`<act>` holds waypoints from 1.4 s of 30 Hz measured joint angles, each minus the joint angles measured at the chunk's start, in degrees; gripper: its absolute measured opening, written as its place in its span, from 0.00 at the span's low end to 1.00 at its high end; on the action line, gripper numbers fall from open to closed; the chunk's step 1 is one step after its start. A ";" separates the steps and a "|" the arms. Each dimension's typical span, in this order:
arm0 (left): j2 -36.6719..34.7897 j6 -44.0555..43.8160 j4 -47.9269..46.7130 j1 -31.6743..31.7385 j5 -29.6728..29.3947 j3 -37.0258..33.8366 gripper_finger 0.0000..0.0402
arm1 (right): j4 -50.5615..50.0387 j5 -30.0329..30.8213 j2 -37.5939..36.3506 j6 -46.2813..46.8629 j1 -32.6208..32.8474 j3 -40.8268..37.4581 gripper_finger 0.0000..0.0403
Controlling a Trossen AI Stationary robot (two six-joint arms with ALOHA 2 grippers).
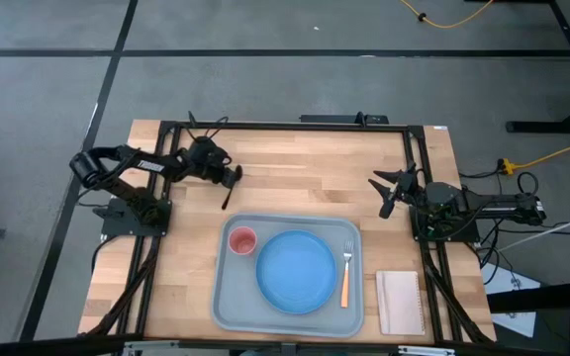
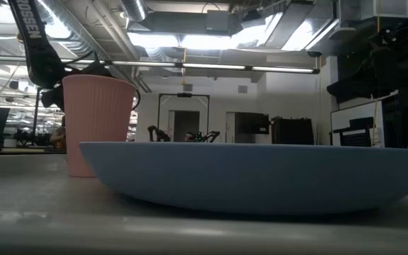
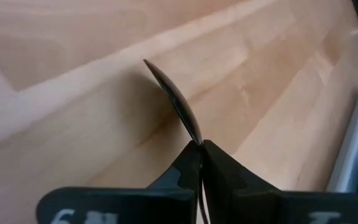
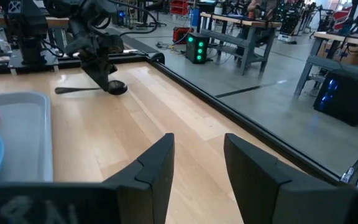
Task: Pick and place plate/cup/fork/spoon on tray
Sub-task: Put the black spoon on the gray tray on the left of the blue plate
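spoon pinched at the bench's far left; tray already loaded

the tray (image 1: pixel 287 314) sits at the near edge of the bench (image 1: pixel 295 168), carrying the plate (image 1: pixel 298 272), the cup (image 1: pixel 241 240) in its far left corner, and the fork (image 1: pixel 345 274) along its right rim; towards the far left corner the left gripper (image 1: pixel 234 176) is clamped tight on the spoon (image 1: pixel 228 196), which lies on the wood; the right gripper (image 1: pixel 385 194) hangs partly open near the right edge, gripping nothing

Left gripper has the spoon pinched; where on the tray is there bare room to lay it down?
The left gripper is shut on the spoon. On the tray, the plate fills the middle, the cup the far left corner, the fork the right edge. Bare room: the left strip below the cup.
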 joint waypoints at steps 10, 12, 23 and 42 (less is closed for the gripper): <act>-13.06 -0.68 -22.00 -0.74 -4.28 6.48 0.00 | 0.00 0.03 0.00 -0.23 0.00 0.00 0.36; -15.47 0.39 -31.97 -2.06 -6.88 10.23 0.00 | 0.00 0.03 0.00 -0.21 0.00 0.00 0.36; -20.64 -3.01 -73.37 -16.96 -26.70 35.25 0.00 | 0.00 0.01 0.00 0.10 -0.02 0.01 0.36; -14.38 -30.73 -75.51 -55.49 -43.21 44.32 0.00 | 0.00 -0.04 0.00 -0.10 -0.01 0.00 0.36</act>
